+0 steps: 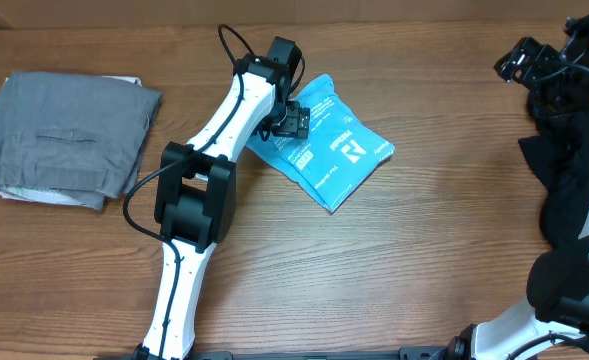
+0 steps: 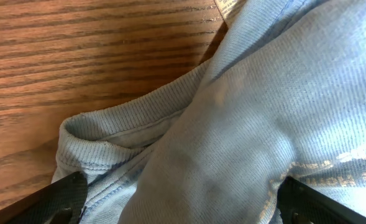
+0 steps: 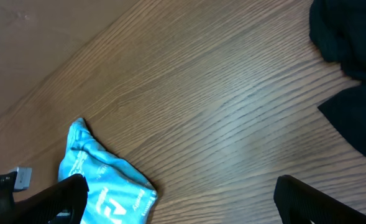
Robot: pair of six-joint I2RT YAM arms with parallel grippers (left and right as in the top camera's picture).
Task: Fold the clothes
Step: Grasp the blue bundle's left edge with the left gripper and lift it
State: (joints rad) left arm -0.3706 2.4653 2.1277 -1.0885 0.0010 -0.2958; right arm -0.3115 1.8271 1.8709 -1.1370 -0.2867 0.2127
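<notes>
- Finding the light blue T-shirt (image 1: 334, 150) folded down to a small, roughly square packet, flat on the wooden table (image 1: 374, 260), slightly above and right of centre in the overhead view, white lettering (image 1: 349, 150) facing up.
- Showing, from the left wrist view, its ribbed collar (image 2: 108, 134) tucked along the packet's edge, with smooth cloth layered over it and some loose bulging at that corner.
- Hovering over the packet's upper-left edge: left gripper (image 1: 292, 120), jaws spread wide, one finger to each side of the cloth, nothing pinched between them.
- Hanging well apart, out at the table's right side: right gripper (image 3: 181, 186), jaws likewise spread wide, holding nothing, only bare wood between the fingers.
- Sitting at the far left of the table: a folded grey garment (image 1: 69, 135), neatly squared, well apart from the T-shirt.
- Heaped at the right edge, near the right arm: dark clothes (image 1: 574, 180), crumpled and unfolded.
- Judging progress: folding of the blue shirt looks finished or very nearly so, with perhaps a tidy of the collar corner or a shift toward the grey piece left.
- Judging the remainder: dark heap probably next, needing to be picked up, spread flat and folded; cannot tell how many pieces lie in it.
</notes>
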